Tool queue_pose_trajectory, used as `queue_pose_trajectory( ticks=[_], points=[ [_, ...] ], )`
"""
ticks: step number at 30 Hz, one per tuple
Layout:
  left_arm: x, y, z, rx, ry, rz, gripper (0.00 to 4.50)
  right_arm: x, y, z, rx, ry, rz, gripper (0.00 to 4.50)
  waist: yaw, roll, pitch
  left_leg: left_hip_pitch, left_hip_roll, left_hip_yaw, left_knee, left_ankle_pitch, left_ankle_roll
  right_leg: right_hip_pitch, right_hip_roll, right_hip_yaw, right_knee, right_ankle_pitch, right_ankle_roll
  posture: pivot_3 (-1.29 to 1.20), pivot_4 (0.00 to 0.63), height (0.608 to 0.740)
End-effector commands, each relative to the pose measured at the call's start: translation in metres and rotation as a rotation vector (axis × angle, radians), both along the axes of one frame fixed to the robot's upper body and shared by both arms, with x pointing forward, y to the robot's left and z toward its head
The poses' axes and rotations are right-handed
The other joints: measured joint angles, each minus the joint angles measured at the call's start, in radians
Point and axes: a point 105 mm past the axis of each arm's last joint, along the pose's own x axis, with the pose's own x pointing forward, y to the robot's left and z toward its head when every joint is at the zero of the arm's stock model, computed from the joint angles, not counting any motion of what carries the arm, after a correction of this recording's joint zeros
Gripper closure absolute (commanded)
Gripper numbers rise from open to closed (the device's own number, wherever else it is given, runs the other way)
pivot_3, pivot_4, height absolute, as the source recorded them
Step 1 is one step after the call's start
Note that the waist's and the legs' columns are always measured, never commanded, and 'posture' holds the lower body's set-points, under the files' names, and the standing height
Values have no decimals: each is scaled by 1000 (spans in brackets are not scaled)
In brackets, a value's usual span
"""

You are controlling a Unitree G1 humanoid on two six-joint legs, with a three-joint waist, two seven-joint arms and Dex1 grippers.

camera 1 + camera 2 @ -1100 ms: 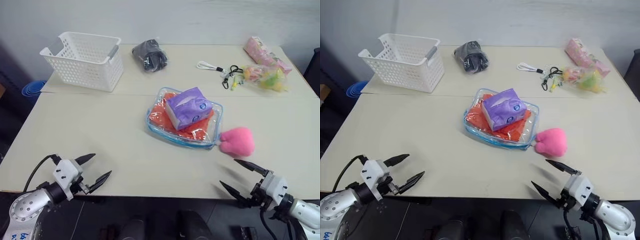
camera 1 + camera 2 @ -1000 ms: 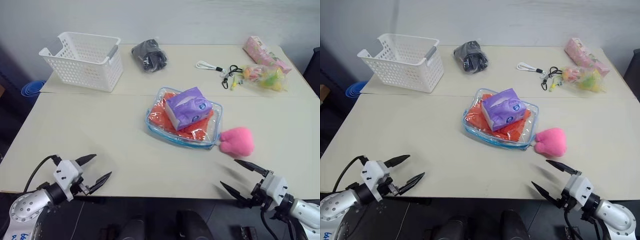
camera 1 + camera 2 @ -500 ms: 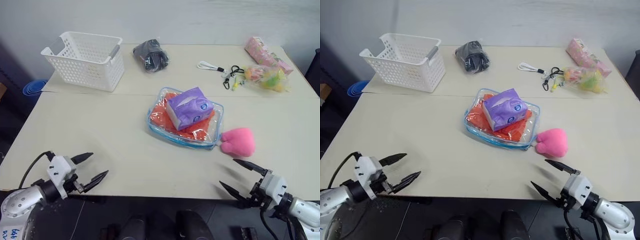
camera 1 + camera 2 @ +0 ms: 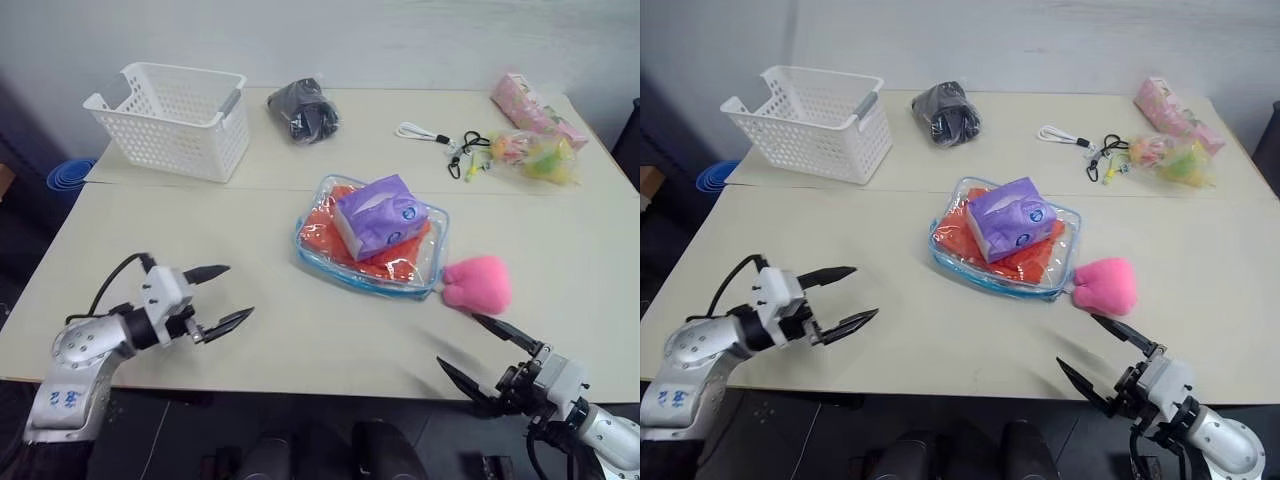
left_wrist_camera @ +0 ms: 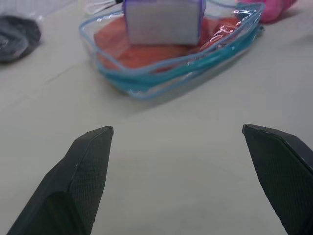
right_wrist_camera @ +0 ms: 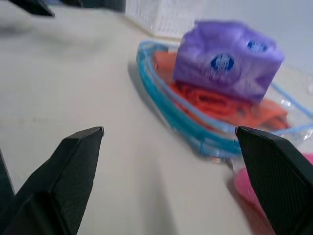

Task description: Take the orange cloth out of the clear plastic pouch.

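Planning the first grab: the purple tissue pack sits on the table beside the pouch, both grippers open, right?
Not quite. The left eye view shows the purple tissue pack lying on top of the pouch, over the orange cloth. Both the left gripper and right gripper are open.

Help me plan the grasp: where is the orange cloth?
Mid-table inside the clear plastic pouch, the orange cloth lies under a purple tissue pack, left of the pink plush.

On the table (image 4: 200,220): one basket (image 4: 172,120), one pouch (image 4: 315,240), one cloth (image 4: 318,228), one tissue pack (image 4: 380,214), one plush toy (image 4: 477,284), two grippers (image 4: 222,297) (image 4: 490,347).
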Motion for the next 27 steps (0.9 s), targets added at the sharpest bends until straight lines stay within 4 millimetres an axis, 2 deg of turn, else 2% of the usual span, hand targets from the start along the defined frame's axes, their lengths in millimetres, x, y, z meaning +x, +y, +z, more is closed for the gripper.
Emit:
queue_pose_trajectory(
  ticks=[1,4,5,7,9,10,12,17,24,27],
  points=[
    [29,-56,5,7,-62,-89,86,0,1,27,41,-118,-58,0,9,-1,0,-1,0,0,1,0,0,0,0,0,0,0,1,0,150,740],
    [60,-104,8,-25,-61,-87,86,-1,6,27,22,-115,-51,0,15,-3,-1,-2,-3,1,3,1,1,0,1,1,0,3,5,0,150,740],
    [66,-113,8,-33,-56,-84,86,-2,9,26,17,-109,-42,0,15,-3,-1,-2,-3,1,3,1,2,0,1,1,1,3,6,0,150,740],
    [78,-144,12,-29,-87,-92,86,-7,15,20,-16,-90,-17,0,11,-3,-1,-3,-3,2,3,2,2,-1,2,1,0,3,6,0,150,740],
    [89,-162,15,-1,-121,-79,86,-7,16,18,-14,-85,-32,0,10,-4,0,-4,-3,4,2,2,3,-3,3,2,0,3,6,0,150,740],
    [93,-165,15,20,-137,-71,86,-8,16,18,-12,-84,-36,0,10,-5,0,-4,-2,4,2,2,3,-3,3,2,0,3,6,0,150,740],
    [99,-171,14,45,-148,-71,664,-8,17,17,-14,-82,-43,0,7,-6,1,-3,-2,6,2,2,3,-4,3,2,0,3,6,0,150,740],
    [95,-182,7,71,-142,-145,2230,-11,17,16,-21,-78,-71,0,12,-6,1,-2,-2,6,2,3,2,-3,3,4,0,3,6,0,150,740],
    [88,-189,7,-15,-102,-184,4435,-14,15,12,-25,-66,-95,0,14,-6,1,-3,-3,6,2,3,2,-3,2,3,0,3,6,0,150,740],
    [84,-179,13,-76,-106,-191,4476,-15,14,8,-26,-53,-97,0,13,-6,1,-3,-2,6,2,3,2,-3,2,3,0,3,6,0,150,740]
  ],
)
